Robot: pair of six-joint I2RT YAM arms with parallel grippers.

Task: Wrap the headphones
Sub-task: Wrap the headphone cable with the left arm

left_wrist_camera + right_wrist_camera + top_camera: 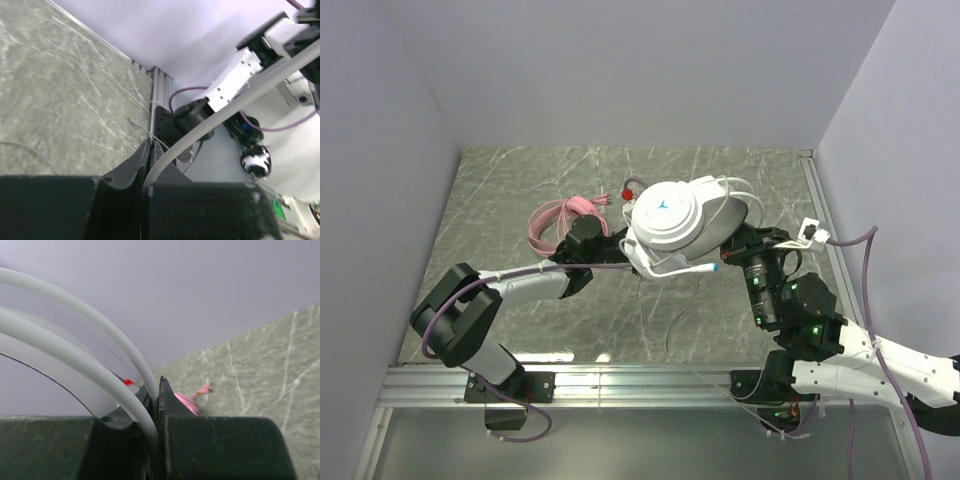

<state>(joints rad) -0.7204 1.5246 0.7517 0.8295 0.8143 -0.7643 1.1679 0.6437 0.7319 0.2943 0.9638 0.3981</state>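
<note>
Raised off the bench, the white headset hangs between the two claws. The left claw is clamped on a white bar at its own tips; the right claw pinches the headband hoops. The pink headset lies flat just beyond the left claw. A thin cable trails to the bench between the claws.

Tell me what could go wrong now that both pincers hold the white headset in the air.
The left pincer and right pincer each pinch only a thin part of the white headset, so it might twist or slip. Its thin cable hangs loose toward the table and could snag during winding.
</note>
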